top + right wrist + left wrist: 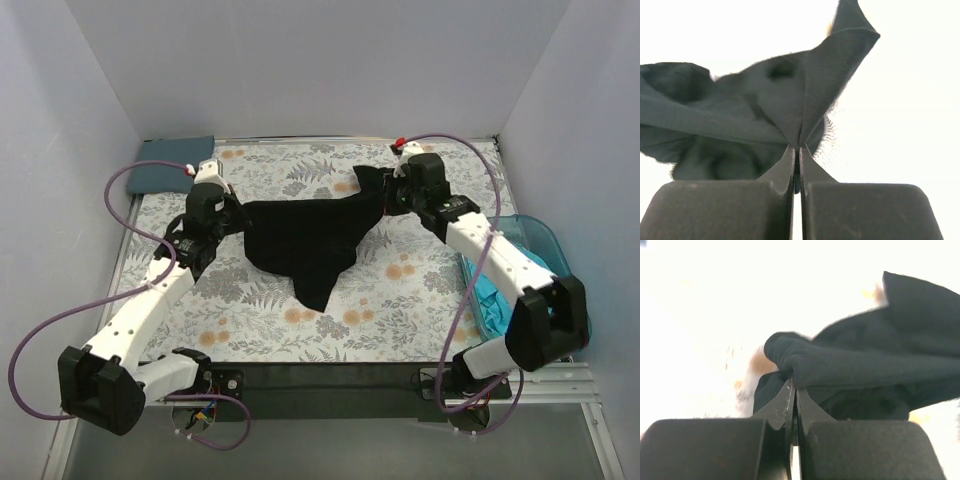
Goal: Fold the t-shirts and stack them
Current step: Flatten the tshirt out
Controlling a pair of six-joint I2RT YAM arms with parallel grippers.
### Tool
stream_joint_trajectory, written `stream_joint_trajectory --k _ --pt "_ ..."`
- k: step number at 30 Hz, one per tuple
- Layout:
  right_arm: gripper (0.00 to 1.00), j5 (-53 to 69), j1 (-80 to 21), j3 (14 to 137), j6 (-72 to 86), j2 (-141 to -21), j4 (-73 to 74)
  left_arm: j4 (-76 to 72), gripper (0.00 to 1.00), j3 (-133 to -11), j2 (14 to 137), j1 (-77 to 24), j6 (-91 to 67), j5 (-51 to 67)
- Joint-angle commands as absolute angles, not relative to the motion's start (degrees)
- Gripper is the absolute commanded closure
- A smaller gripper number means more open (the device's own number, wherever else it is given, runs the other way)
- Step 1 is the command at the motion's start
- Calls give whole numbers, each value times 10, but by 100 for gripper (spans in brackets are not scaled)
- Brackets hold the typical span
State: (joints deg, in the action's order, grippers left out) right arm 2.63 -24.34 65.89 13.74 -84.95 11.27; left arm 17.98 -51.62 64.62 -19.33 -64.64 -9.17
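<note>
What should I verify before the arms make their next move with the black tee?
1. Left gripper shut on the black t-shirt: ok.
2. Right gripper shut on the same shirt: ok.
3. Shirt spread flat between the grips: not ok, it is bunched and narrows to a point on the near side.
4. Which part of the shirt each gripper holds: cannot tell.
5. Shirt lifted off the table cloth: ok where the grippers hold it.
6. Slate blue-grey t-shirt out of the way, at the far left corner: ok.
</note>
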Motion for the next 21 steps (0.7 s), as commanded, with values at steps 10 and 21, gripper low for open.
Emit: stream_joint_trajectory --k 10,21 --pt "99 -37 -238 762 71 -634 293 351 100 -756 546 -188 -571 -156" --pt "92 -118 -230 775 78 -773 259 193 100 -754 781 -179 -498 -156"
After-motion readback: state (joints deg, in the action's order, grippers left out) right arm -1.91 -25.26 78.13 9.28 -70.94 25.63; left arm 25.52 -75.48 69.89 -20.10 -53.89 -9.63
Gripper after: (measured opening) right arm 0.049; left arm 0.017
